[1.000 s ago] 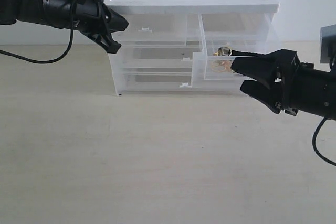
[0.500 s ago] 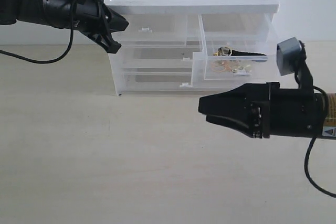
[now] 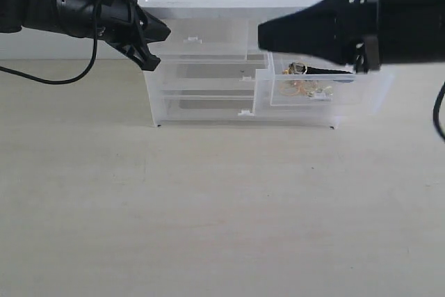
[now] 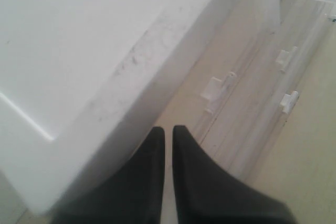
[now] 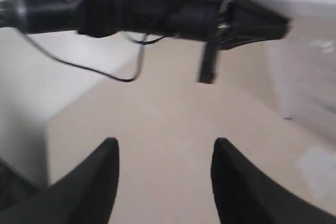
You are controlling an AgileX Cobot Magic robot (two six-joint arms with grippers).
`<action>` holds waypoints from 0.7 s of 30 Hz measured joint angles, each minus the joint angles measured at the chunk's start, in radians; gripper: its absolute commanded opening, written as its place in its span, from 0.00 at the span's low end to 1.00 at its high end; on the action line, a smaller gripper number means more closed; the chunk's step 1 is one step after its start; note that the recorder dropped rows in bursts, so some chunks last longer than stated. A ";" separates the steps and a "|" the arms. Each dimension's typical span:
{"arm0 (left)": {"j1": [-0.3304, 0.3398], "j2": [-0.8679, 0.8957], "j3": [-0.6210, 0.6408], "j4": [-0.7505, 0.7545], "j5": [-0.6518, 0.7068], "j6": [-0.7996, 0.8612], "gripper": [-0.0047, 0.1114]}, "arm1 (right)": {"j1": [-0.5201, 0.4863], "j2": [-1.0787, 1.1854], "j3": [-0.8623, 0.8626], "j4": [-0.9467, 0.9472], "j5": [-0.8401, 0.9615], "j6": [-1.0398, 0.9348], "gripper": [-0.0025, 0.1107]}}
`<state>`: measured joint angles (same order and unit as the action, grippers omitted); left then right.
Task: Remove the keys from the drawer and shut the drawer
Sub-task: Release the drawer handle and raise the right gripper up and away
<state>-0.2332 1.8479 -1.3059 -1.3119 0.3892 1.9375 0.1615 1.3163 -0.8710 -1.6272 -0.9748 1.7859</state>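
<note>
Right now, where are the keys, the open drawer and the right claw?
keys (image 3: 301,87), exterior view, on the gold rings.
drawer (image 3: 358,95), exterior view, on its clear wall.
right gripper (image 5: 164,144), right wrist view, midway between its fingertips.

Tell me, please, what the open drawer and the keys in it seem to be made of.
The drawer looks like clear, glossy plastic: its contents show through the wall. The keys look like gold-coloured, shiny metal, perhaps brass; their black loop may be cord, but it is too small to tell.
</note>
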 measured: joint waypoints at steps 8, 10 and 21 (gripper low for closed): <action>0.000 0.000 0.000 0.000 0.000 0.000 0.08 | -0.002 0.032 -0.197 -0.103 0.179 0.134 0.44; 0.000 0.000 0.000 0.000 0.000 0.000 0.08 | -0.002 0.064 -0.216 -0.107 0.205 0.128 0.44; 0.000 0.000 0.000 0.000 0.000 0.000 0.08 | -0.002 0.074 -0.251 -0.121 0.483 -0.002 0.44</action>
<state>-0.2332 1.8479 -1.3059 -1.3119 0.3892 1.9375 0.1596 1.3902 -1.1219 -1.7485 -0.4919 1.7841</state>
